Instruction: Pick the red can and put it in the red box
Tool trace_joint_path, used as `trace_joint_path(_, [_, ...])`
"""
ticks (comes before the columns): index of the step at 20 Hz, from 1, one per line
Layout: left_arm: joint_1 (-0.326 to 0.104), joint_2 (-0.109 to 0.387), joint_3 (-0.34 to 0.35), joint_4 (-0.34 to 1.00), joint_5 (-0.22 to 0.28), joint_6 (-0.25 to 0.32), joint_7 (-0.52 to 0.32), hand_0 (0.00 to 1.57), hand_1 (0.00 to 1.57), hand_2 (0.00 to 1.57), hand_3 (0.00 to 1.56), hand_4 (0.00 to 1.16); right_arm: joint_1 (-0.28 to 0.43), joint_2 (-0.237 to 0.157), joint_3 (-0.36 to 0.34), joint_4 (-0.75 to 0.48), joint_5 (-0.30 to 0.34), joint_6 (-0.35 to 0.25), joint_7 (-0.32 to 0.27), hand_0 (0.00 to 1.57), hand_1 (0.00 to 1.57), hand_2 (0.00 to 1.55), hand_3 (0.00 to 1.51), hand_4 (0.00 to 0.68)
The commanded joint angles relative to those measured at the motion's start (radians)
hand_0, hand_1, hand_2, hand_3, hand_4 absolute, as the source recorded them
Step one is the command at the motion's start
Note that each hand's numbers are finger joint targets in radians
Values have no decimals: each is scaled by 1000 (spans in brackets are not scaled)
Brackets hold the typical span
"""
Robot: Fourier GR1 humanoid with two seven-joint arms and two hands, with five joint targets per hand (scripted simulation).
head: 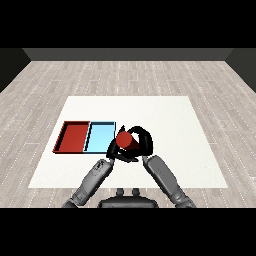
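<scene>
The red can [128, 141] is held just right of the light blue tray [100, 131], its round end turned toward me. My right hand [142, 141] is curled round it from the right and behind. My left hand [113, 149] sits close to the can's left side, at the blue tray's near right corner, with its fingers fairly straight and nothing in them. The red tray [75, 137] lies to the left of the blue one and holds nothing.
The two trays lie side by side on the left half of the white table [170, 125]. Both grey forearms come in from the lower edge and meet near the table's middle. Grey wooden floor surrounds the table.
</scene>
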Motion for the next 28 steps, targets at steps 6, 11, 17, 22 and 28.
trace_joint_path(6, [-20, 0, -49, 84, 81, 9, -71, 0, 0, 0, 0, 0, -67, 0, 15, 42, -76, -25, -36, 1513, 1513, 1456, 1422, 656])
trace_joint_path(11, [17, 0, -82, -78, 57, 32, 29, 0, 0, 0, 0, 0, -60, 0, 46, 82, -81, -36, -77, 1521, 1521, 1456, 1403, 648])
trace_joint_path(17, [-42, 0, -42, -4, 135, 199, -2, 374, 374, 719, 567, 911, -129, 0, 84, 78, -80, -104, -5, 1544, 1544, 1467, 1404, 651])
trace_joint_path(22, [-31, 1, -55, 17, 114, 248, -4, 1571, 1571, 1561, 1475, 1120, -64, -23, 57, 0, -32, -41, 32, 1494, 1494, 1448, 1391, 654])
trace_joint_path(28, [-109, 1, -83, 57, 129, 327, -8, 1571, 1571, 1553, 1473, 1127, -126, 0, 89, 112, -113, -100, -47, 1485, 1485, 1445, 1392, 644])
